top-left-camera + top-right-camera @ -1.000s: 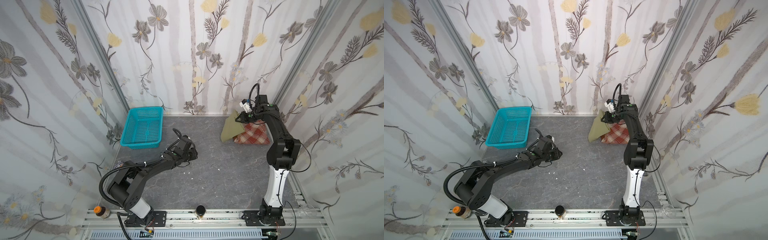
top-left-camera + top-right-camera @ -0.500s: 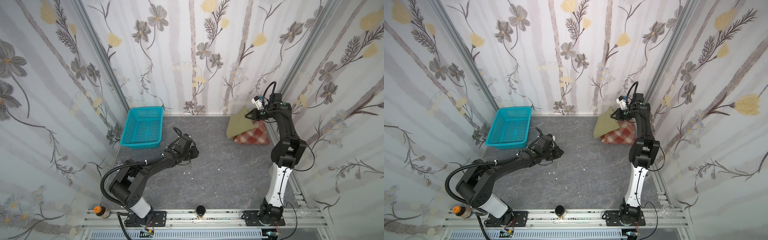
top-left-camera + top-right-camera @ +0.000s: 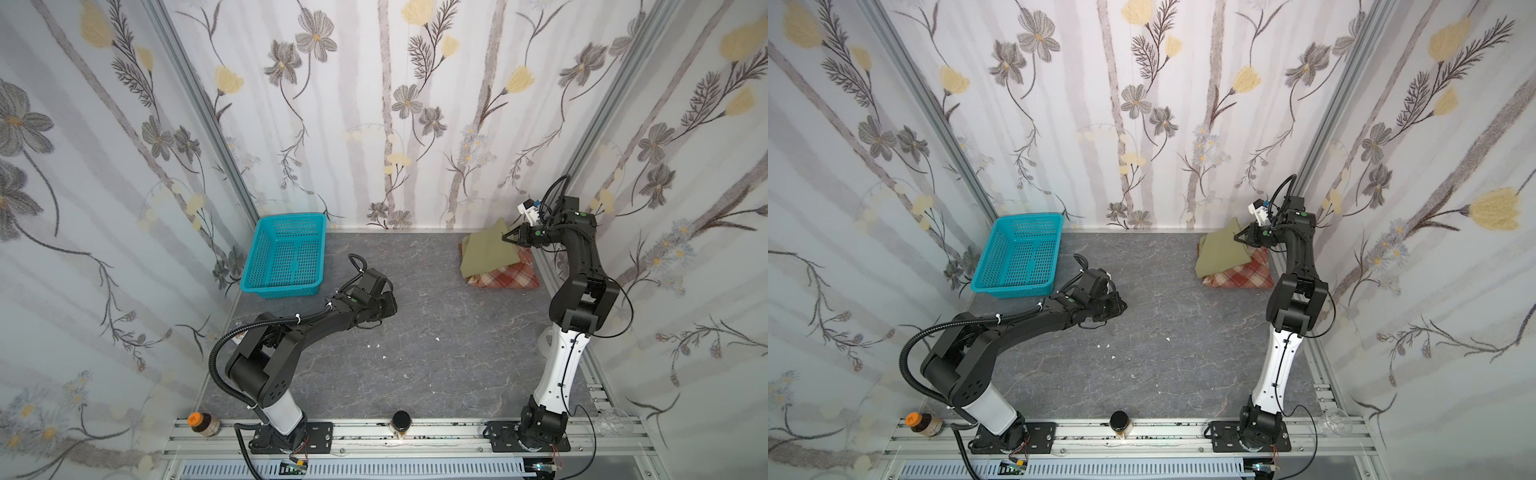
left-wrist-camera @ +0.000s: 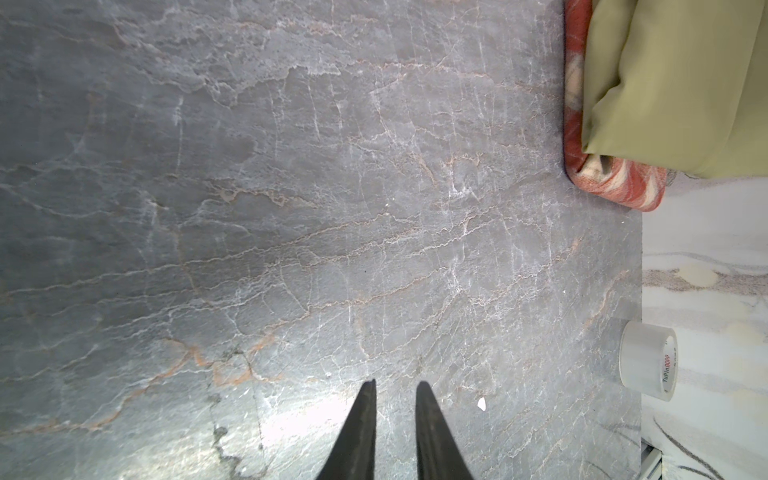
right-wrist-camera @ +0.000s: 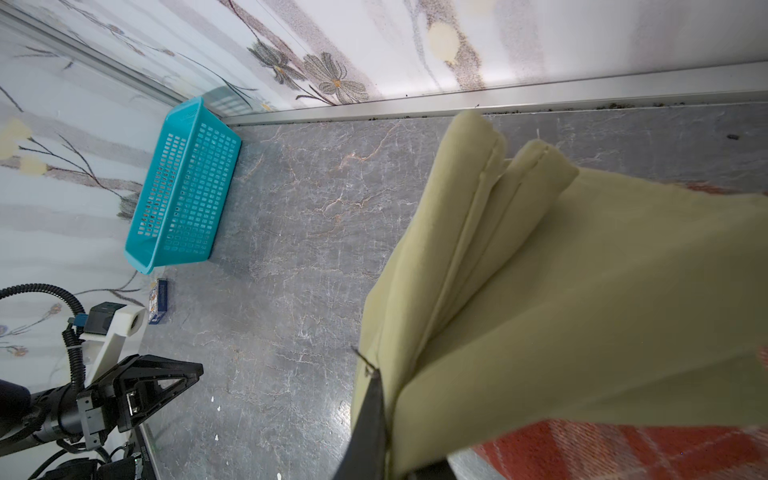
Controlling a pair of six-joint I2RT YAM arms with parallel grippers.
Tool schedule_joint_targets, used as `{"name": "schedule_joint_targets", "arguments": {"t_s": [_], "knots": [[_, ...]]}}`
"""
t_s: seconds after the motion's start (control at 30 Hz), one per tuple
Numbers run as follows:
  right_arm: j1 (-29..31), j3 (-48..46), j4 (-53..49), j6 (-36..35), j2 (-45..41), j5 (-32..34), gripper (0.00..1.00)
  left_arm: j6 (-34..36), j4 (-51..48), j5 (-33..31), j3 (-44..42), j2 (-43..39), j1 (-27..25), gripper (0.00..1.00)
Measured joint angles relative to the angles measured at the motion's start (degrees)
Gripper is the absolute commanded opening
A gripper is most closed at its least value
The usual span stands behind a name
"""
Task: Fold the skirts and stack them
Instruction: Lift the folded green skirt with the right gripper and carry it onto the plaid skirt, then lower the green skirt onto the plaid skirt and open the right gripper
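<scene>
The olive skirt [image 3: 490, 253] lies folded on top of the plaid skirt [image 3: 505, 279] in the far right corner of the bench [image 3: 436, 332], close to the back wall [image 3: 415, 124] in both top views. It covers most of the plaid skirt, whose near edge and right side show from under it.

The right claw [image 3: 508, 239] is clenched on the olive skirt's far right edge. In the right wrist view one dark finger presses against the layered fold. The cloth there is raised off the plaid skirt, though how far it clears it is hard to judge. The rest of the olive skirt rests on the plaid skirt.

The left claw [image 4: 395, 384] is well apart from both skirts, low over bare bench near the middle. It is released: its fingers stand a narrow gap apart with nothing between them.

A basket [image 3: 279, 289] sits in the far left corner by the wall. A tape roll [image 4: 648, 359] shows at the bench's edge in the left wrist view.
</scene>
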Motion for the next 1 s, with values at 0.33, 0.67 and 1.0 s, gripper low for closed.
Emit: {"name": "schedule_joint_targets", "arguments": {"t_s": [0.33,0.67,1.0], "knots": [[-2.0,0.1,0.1,0.0,1.4,-3.0,0.0,-0.8,-1.1,0.0,0.4,1.3,0.0,0.21],[-3.9,0.2,0.8,0.7,3.3,-4.7,0.0,-1.5,-2.5,-0.5,0.8,1.4,0.0,0.2],[-4.3,0.2,1.5,2.8,6.1,0.7,0.0,-1.5,-3.3,-0.9,0.6,1.8,0.0,0.2]]}}
